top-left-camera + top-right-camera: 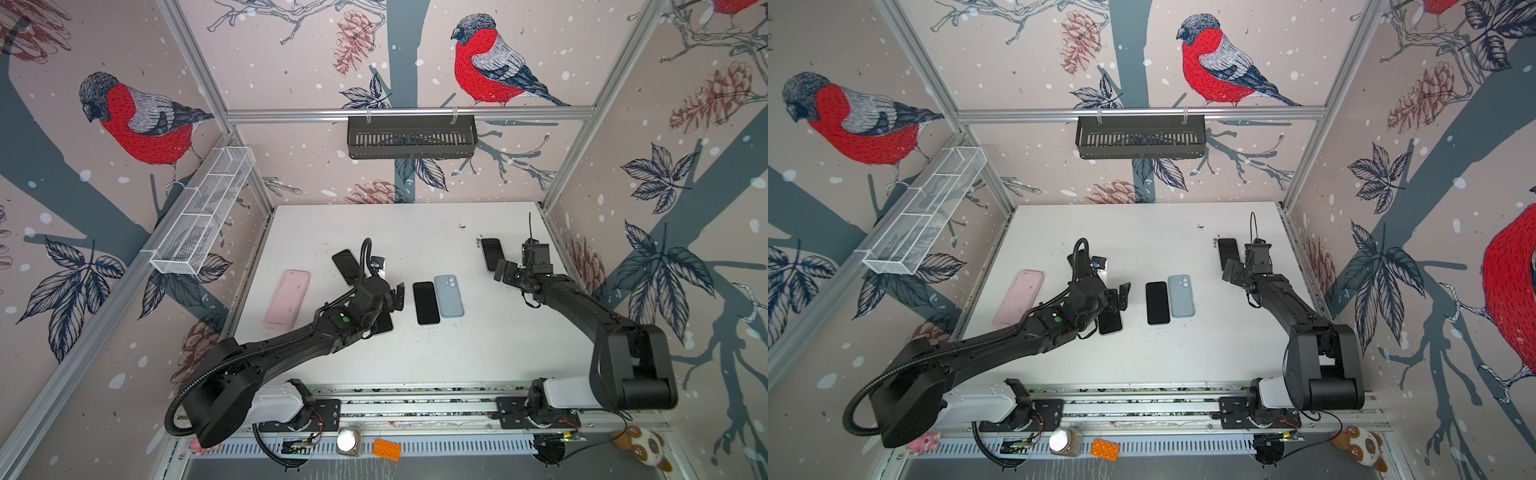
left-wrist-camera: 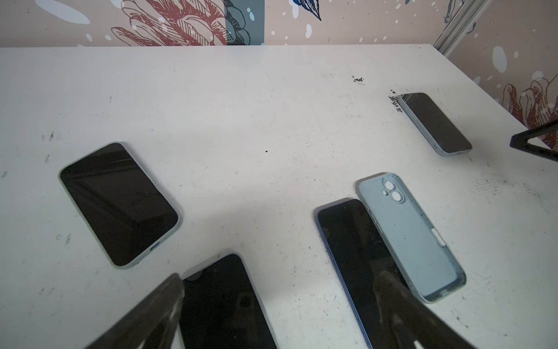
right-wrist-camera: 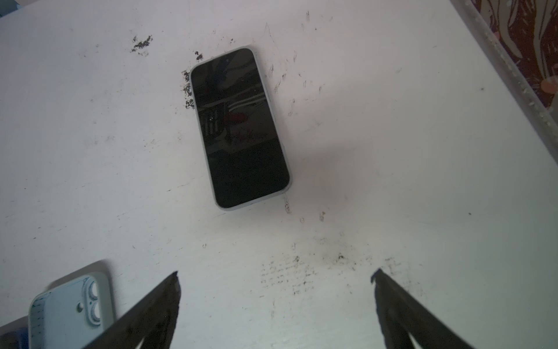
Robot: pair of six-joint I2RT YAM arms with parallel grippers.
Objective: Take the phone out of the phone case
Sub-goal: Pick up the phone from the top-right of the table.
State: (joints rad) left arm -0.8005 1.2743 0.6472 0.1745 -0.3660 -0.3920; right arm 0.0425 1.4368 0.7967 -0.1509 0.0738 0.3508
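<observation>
White table (image 1: 415, 232): a bare phone (image 1: 426, 302) lies beside the blue case (image 1: 449, 296). Left pincer (image 2: 280, 276) and right pincer (image 3: 276, 275) gape, empty; next comes gripping the seemingly cased phone (image 3: 240, 127) beyond that case.

A black phone (image 1: 426, 302) lies just beside a pale blue case (image 1: 449, 296) on the table (image 1: 415, 232).

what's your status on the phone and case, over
Jaws wide, empty: left gripper, right gripper. Mid-table: bare black phone beside pale blue phone case. By right gripper: black phone in pale case, screen up, nothing on it.
</observation>
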